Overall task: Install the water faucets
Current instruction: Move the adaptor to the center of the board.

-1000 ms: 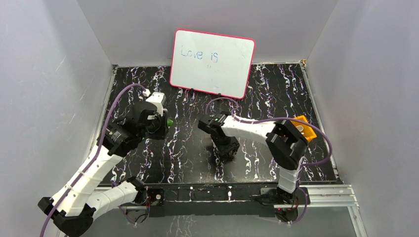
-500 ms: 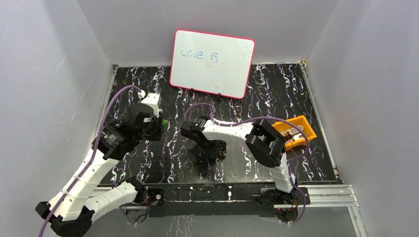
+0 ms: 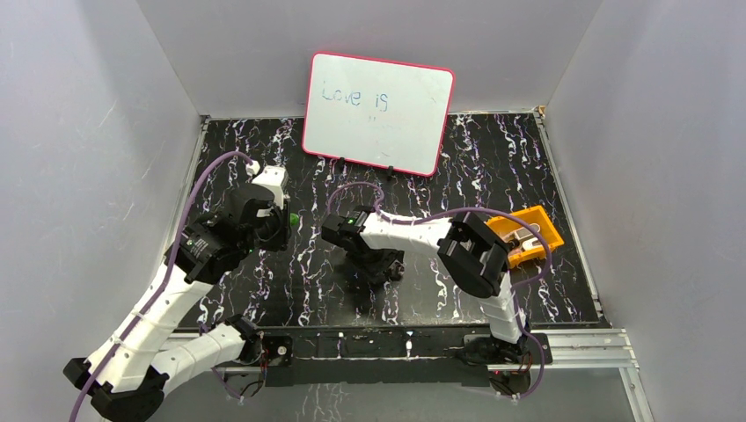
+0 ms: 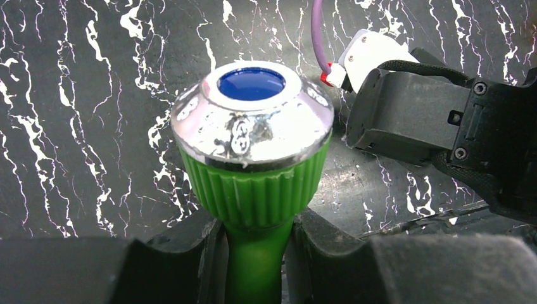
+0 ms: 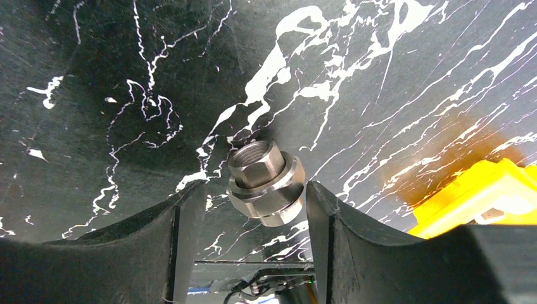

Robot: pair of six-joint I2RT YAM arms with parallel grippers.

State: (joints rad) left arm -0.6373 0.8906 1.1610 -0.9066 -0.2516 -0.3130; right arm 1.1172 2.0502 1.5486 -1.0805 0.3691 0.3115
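1. While the tap [image 4: 253,158] hangs above the left half of the table [image 3: 457,167], we see it held by its green stem. The blue-and-silver knob points away from the wrist, so its long axis runs straight out from between the fingers.
2. We cannot see the stem's lower end, which is hidden between the pads, so we cannot tell which way the spout or any thread faces.
3. Our left gripper [image 4: 253,237] pinches that stem from both sides, pressed tight against it.
4. From the tap, the fitting [image 5: 263,180] lies to the right, near the table's middle. We judge that it rests on the dark surface, with its threaded mouth up and tipped slightly toward the right wrist camera.
5. Our right gripper [image 5: 252,206] straddles the fitting with its fingers spread. We see a dark gap on one side, and the other finger is just beside the flange. We judge that it is not clamped.
6. The coming move turns on two axes. In our left wrist view the knob leads toward the right arm, while the fitting's bore stands nearly upright. We judge that they are crossed, not in line.
7. Our left arm has the tap and our right arm is nearer the fitting.
8. The orange tray [image 3: 538,214] sits well apart, at the right edge.
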